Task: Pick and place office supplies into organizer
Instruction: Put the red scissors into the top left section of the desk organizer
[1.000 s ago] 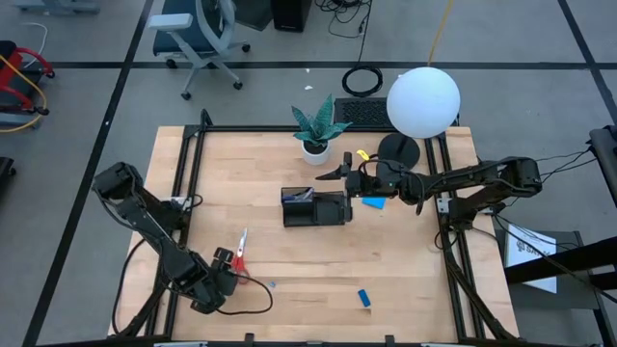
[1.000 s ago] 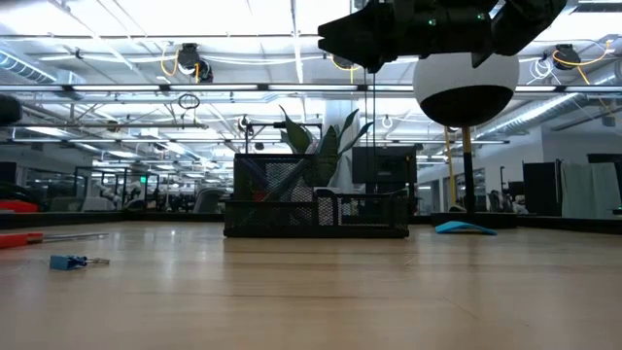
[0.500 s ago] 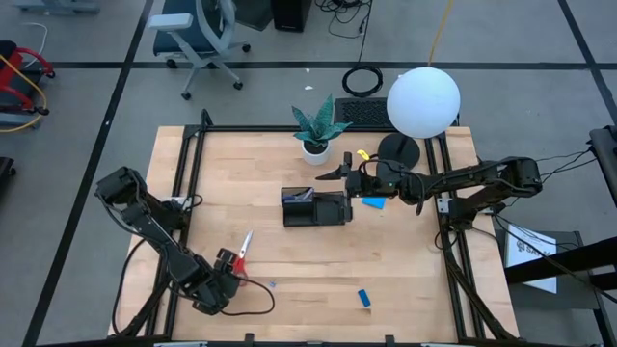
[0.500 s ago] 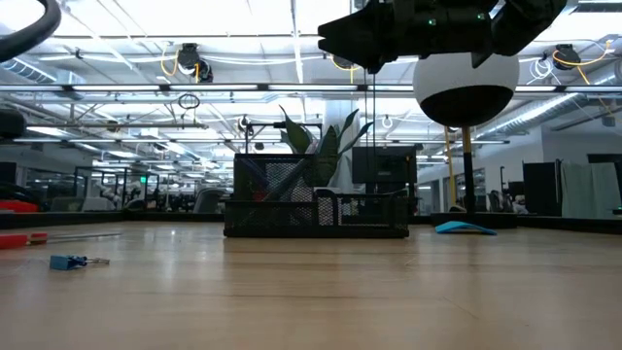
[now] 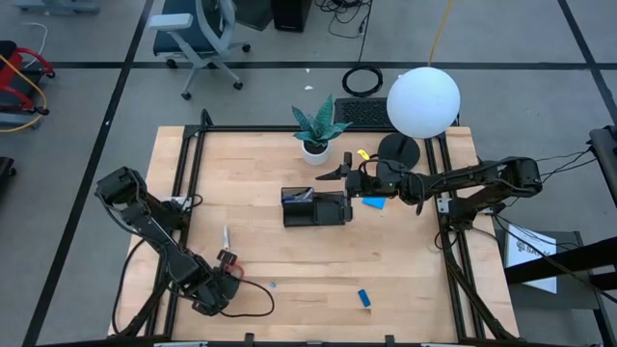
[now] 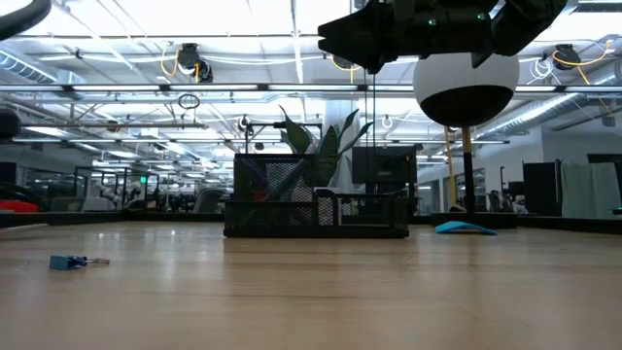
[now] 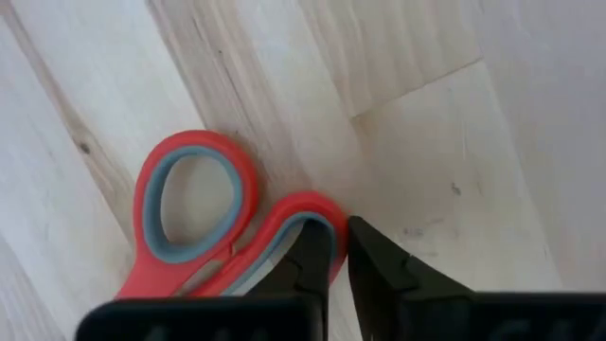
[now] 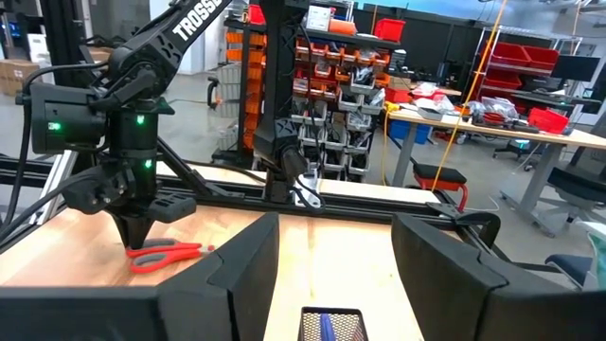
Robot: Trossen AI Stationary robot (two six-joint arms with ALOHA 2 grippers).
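**Scissors Gripped at Near Left Corner While Right Arm Waits Over Organizer**

The left gripper (image 5: 224, 273) is seen near the surface's (image 5: 405, 260) front left corner, close to the black frame rail along that side. Its jaws are closed to a narrow slit on the red-handled scissors (image 7: 204, 227), one finger loop being pinched between them in the left wrist view. In the high view the scissors' blade points away from the gripper toward the back edge, with bare wood around it.

The broad central stretch of wood is left open. A small blue block (image 5: 363, 297) lies alone near the front edge, well apart from everything else.

The organizer (image 5: 314, 207) stands at mid-surface, pens showing in its left compartment. The right gripper (image 5: 337, 173) is held above its right end, jaws partly open and nothing seen between them. Just beside the organizer's right end lies the blue note pad (image 5: 374, 202), with a potted plant (image 5: 318, 128) and a lamp base (image 5: 398, 148) along the back edge.

The low view shows the organizer's mesh wall, the block and the note pad's edge; the scissors are not picked out there. The right wrist view shows the left arm standing over the scissors across the surface.
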